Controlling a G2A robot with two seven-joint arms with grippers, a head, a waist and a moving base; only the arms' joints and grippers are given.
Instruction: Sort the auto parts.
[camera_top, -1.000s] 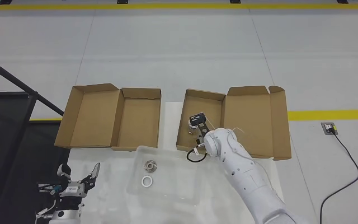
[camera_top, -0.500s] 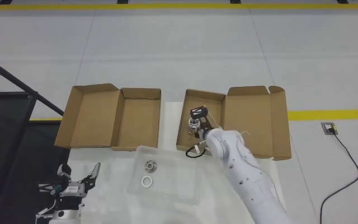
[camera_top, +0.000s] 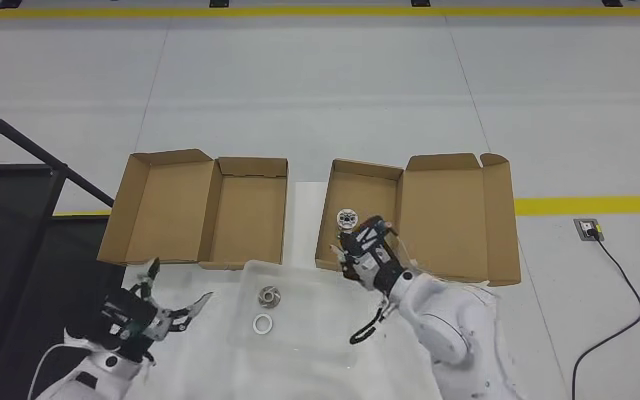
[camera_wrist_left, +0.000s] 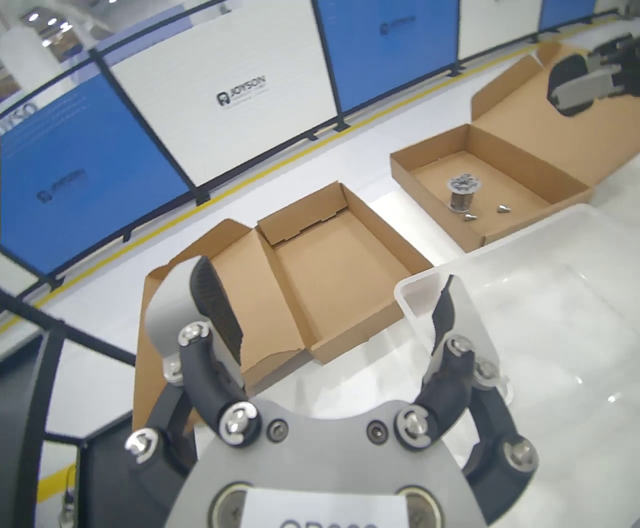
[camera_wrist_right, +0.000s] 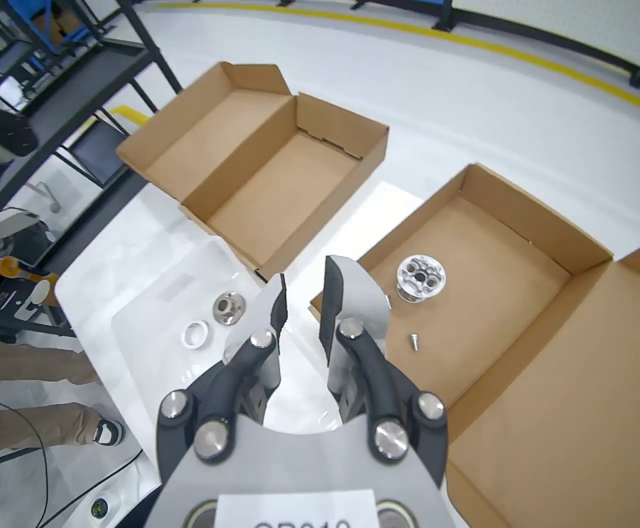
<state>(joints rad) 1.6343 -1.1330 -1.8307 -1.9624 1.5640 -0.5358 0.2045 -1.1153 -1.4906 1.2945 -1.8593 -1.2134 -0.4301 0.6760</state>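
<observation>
**Right tool freed of the metal spool and drawn back from the box**

The right tool (camera_wrist_right: 305, 281), released and empty with its fingers a little apart, had pulled back from over the floor of the right-hand box (camera_wrist_right: 505, 240) to that box's near edge, by the clear bin (camera_top: 305, 335). The metal spool (camera_wrist_right: 421, 278) now stood free on the box floor, apart from the tool and near a small screw (camera_wrist_right: 414, 340). The left tool (camera_wrist_left: 325, 280), spread wide and holding nothing, had risen and swung toward the bin from the tabletop's near left corner. A metal hub (camera_top: 268, 295) and a white ring (camera_top: 262, 323) lay in the bin as before. That likely meant three parts were sorted and these two were left to do.
</observation>
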